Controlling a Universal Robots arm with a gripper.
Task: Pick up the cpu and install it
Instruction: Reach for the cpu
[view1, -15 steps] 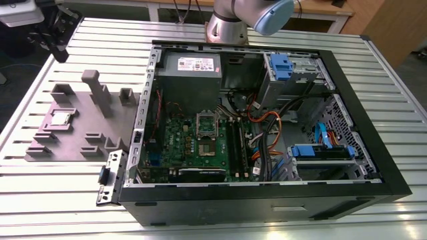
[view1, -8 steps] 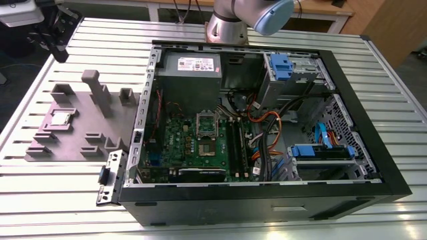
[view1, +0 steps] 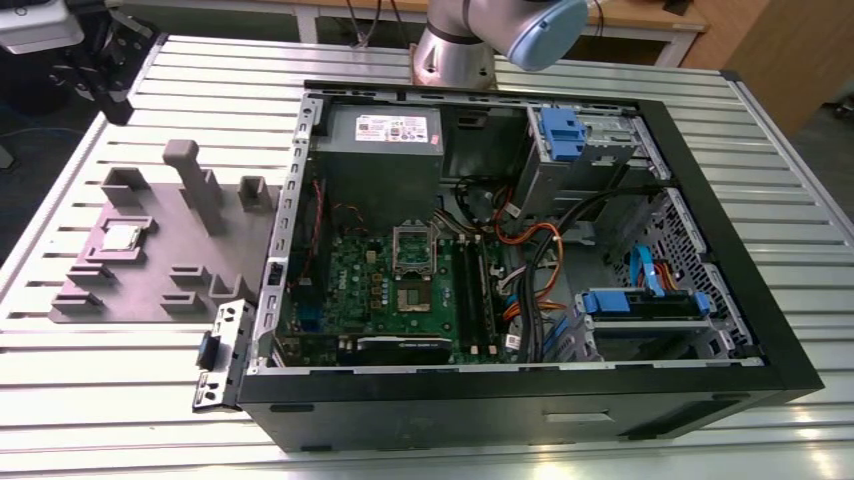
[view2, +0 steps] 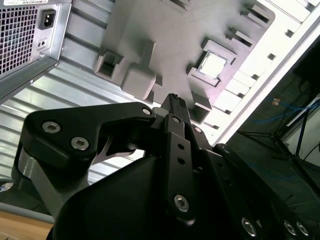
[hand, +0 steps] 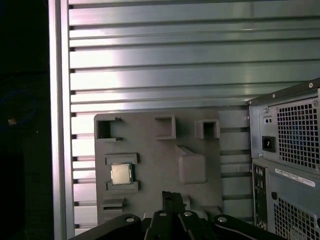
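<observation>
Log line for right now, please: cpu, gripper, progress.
cpu: seated in grey fixture beside case | gripper: shut, empty, apart from cpu, facing fixture | progress: cpu not yet picked

Exterior view: off the arm, high, angled down across the open computer case and grey fixture plate on the slotted table. Both wrist views sit just behind the gripper, looking past it at the plate from well above, the first squarely, the second obliquely. All three views share plate, case and table.
</observation>
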